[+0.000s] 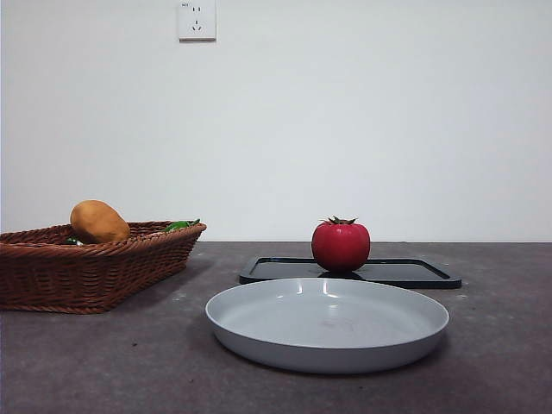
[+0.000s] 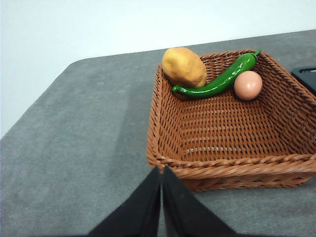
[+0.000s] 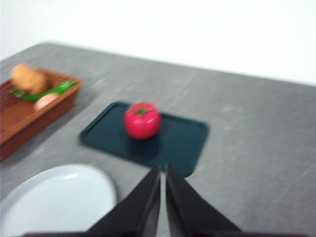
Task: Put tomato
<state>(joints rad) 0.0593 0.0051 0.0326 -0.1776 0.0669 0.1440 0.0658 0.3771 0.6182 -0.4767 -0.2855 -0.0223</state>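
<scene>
The red tomato with a green stem stands on a flat dark tray behind a grey plate. In the right wrist view the tomato sits on the tray, some way beyond my right gripper, whose jaws are shut and empty. My left gripper is shut and empty, just outside the near wall of the wicker basket. Neither arm shows in the front view.
The wicker basket at the left holds a potato, a green pepper and an egg. The grey plate also shows in the right wrist view. A wall socket is on the wall behind.
</scene>
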